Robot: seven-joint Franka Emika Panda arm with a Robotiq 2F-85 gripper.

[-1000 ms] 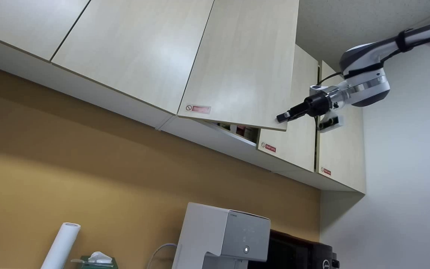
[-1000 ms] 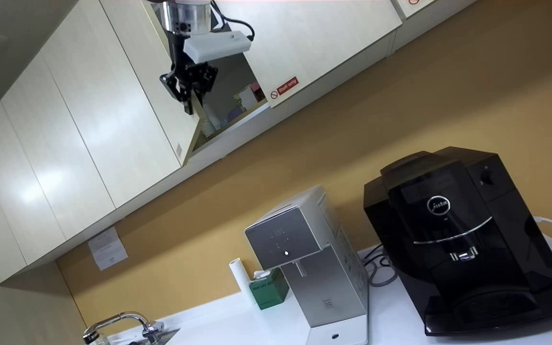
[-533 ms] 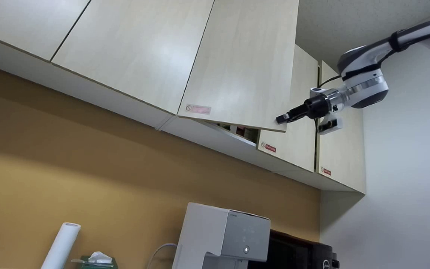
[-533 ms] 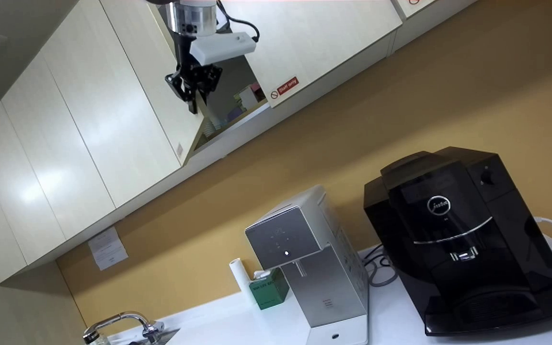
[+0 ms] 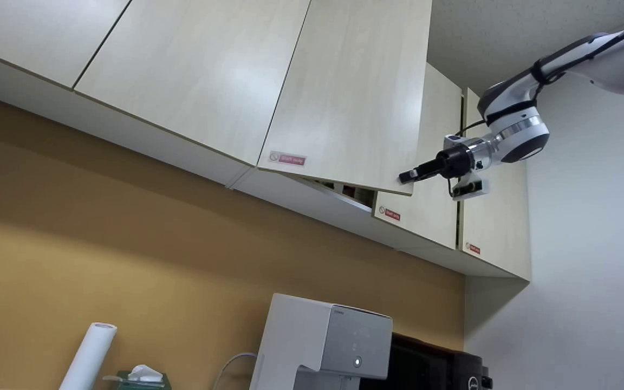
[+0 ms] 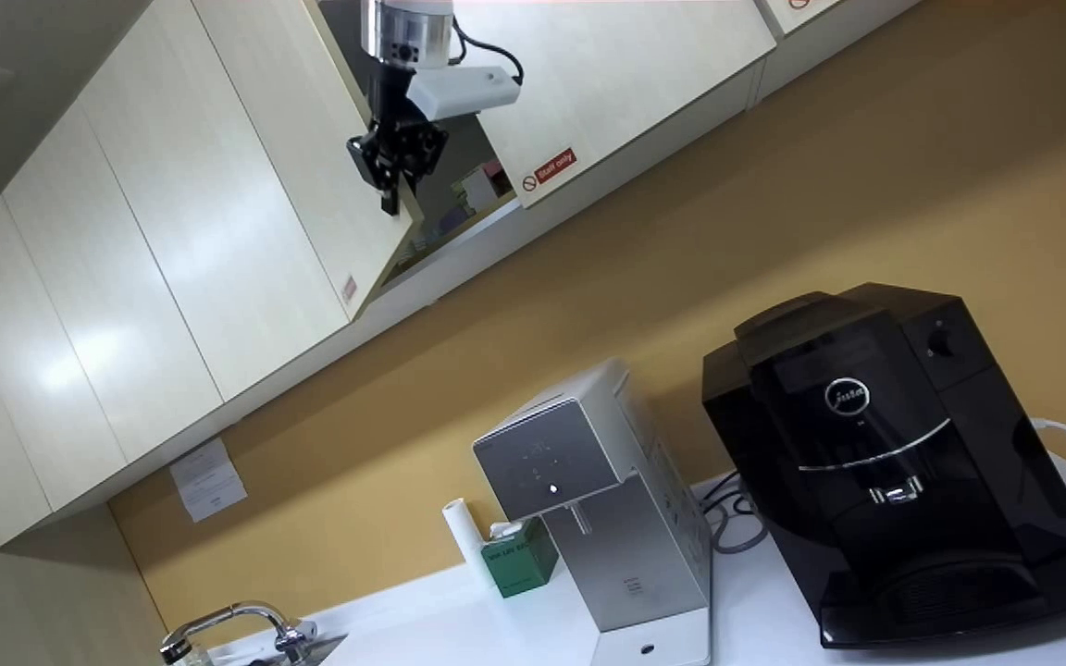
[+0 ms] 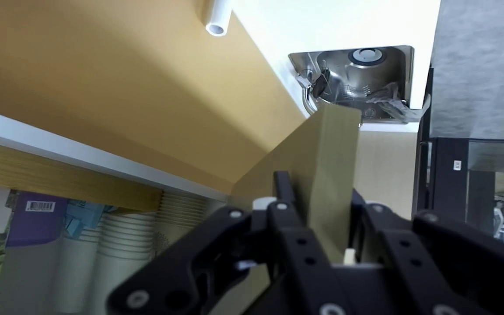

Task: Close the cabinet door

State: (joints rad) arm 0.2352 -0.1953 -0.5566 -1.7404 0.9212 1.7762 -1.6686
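The cabinet door [image 5: 355,108] is a tall pale-beige panel with a small red-and-white sticker [image 5: 287,158] at its lower hinge-side corner. It stands partly open in both exterior views, and it also shows in an exterior view [image 6: 311,139] with the dark cabinet inside behind it. My gripper [image 5: 407,177] is at the door's free edge, near its lower corner, also seen in an exterior view [image 6: 397,196]. In the wrist view the fingers [image 7: 320,186] straddle the door edge [image 7: 337,148], one on each face, closed in close on it. The right fingertip is partly hidden by the door.
Paper cups [image 7: 125,236] and a purple box [image 7: 35,214] stand inside the cabinet. A neighbouring door [image 6: 607,74] with a "Staff only" sticker is beside the opening. Below are a water dispenser [image 6: 616,518], a coffee machine [image 6: 894,462], a green tissue box [image 6: 521,558] and a sink [image 7: 344,74].
The door's free edge has swung a little toward the cabinet, narrowing the opening. My gripper has moved along with the edge, and the arm has followed.
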